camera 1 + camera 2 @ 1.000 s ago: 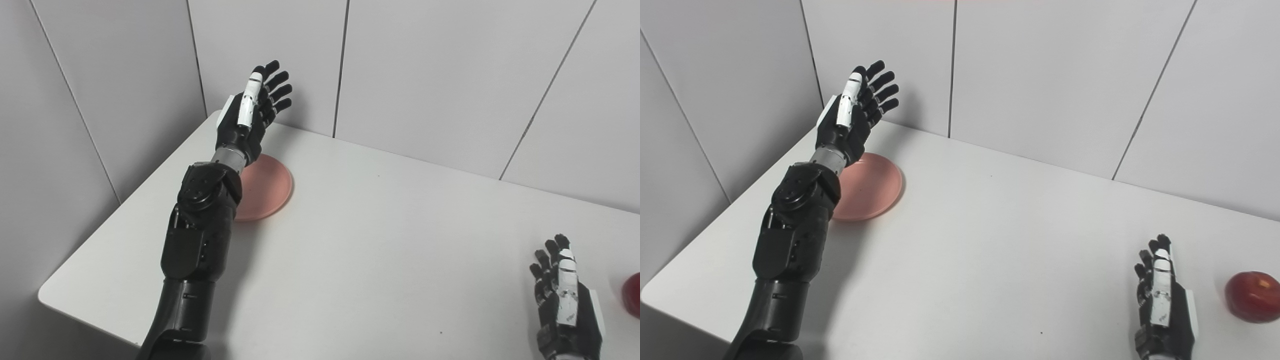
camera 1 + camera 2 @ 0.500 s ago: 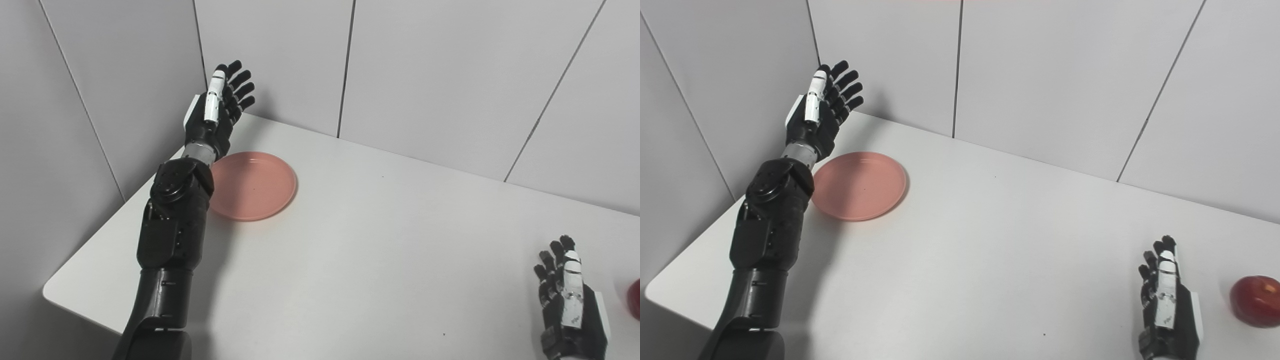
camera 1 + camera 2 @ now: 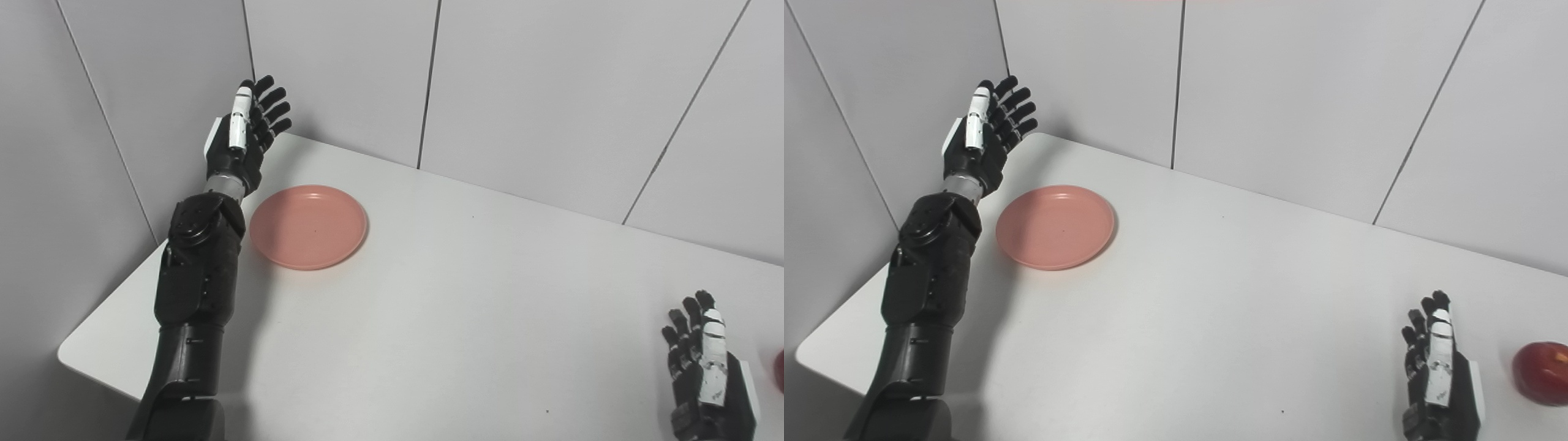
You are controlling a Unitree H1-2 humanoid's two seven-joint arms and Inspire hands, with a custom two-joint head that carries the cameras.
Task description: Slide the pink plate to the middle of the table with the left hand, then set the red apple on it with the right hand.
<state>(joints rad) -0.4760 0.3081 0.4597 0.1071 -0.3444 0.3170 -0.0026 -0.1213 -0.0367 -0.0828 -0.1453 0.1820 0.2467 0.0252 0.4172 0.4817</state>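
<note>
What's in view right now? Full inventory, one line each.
pink plate: 1, pink, far-left part of the table, empty, lying flat
red apple: 1, red, near-right edge of the table, just right of the right hand, apart from it
table: 1, white, fills most of both views
wall panels: several, light grey, behind and to the left of the table
left hand: 1, black and white, raised at the table's far-left corner, left of the plate, open, holding nothing
right hand: 1, black and white, near-right, low over the table, open, holding nothing
</note>
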